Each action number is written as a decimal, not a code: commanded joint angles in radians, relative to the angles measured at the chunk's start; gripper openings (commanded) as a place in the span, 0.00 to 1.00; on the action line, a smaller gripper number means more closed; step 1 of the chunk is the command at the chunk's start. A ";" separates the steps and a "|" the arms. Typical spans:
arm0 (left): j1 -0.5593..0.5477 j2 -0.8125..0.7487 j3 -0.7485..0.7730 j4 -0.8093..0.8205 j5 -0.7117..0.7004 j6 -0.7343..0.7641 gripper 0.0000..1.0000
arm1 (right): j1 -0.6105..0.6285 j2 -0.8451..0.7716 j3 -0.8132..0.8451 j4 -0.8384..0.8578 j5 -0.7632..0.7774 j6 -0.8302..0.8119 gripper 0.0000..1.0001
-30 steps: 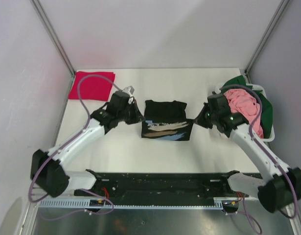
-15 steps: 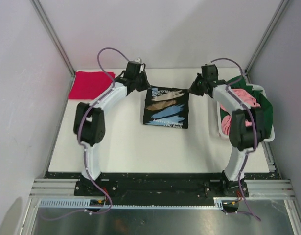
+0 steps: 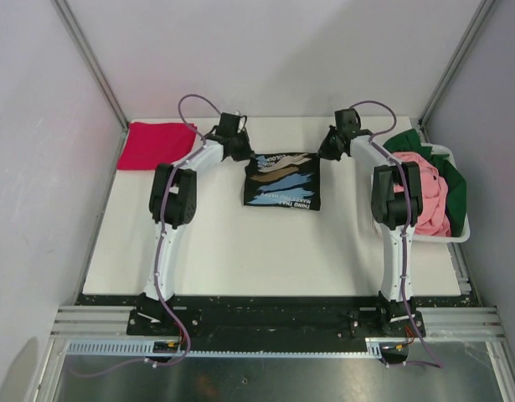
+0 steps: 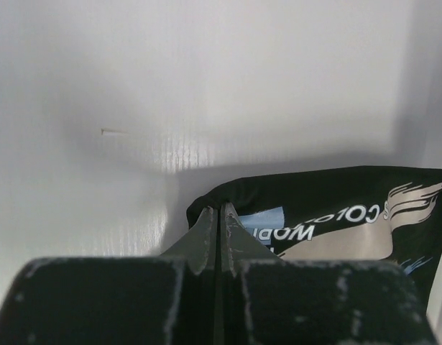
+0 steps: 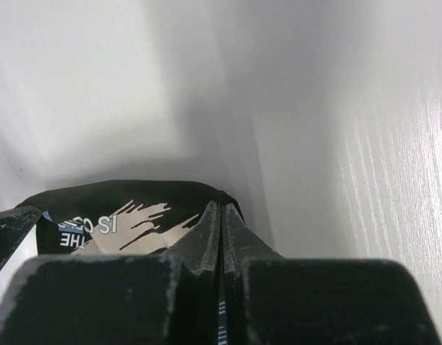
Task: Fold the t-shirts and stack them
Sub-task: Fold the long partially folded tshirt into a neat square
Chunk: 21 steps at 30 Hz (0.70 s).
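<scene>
Black t-shirt [image 3: 281, 180] lies folded into a rough rectangle on the white table [image 3: 240, 243], far of the middle. Its print of cream and blue brush strokes with white lettering faces up. Both arms reach out to the far side, one to each far corner of this shirt.

The left fingers [image 4: 200, 233] are pressed together with no gap between them, and the shirt's far left corner [image 4: 314, 188] sits right at their tips, so they appear clamped on that corner. The right fingers [image 5: 203, 237] are likewise shut tight against each other, with the far right corner [image 5: 120, 195] of the same shirt pinched at their tips. From above, the two sets of fingers sit at the two ends of the shirt's far edge, well apart from each other.

A crimson red t-shirt [image 3: 157, 145] lies folded flat at the far left corner of the table, apart from the black one. At the right edge stands a white plastic basket [image 3: 458, 237], and a pink t-shirt [image 3: 424, 188] is heaped in it with a dark green t-shirt [image 3: 454, 188] bunched behind it and spilling over the far rim.
</scene>
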 commanded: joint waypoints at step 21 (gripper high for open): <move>0.073 -0.227 -0.122 0.075 -0.047 0.061 0.00 | 0.019 -0.038 0.111 0.085 0.050 -0.016 0.00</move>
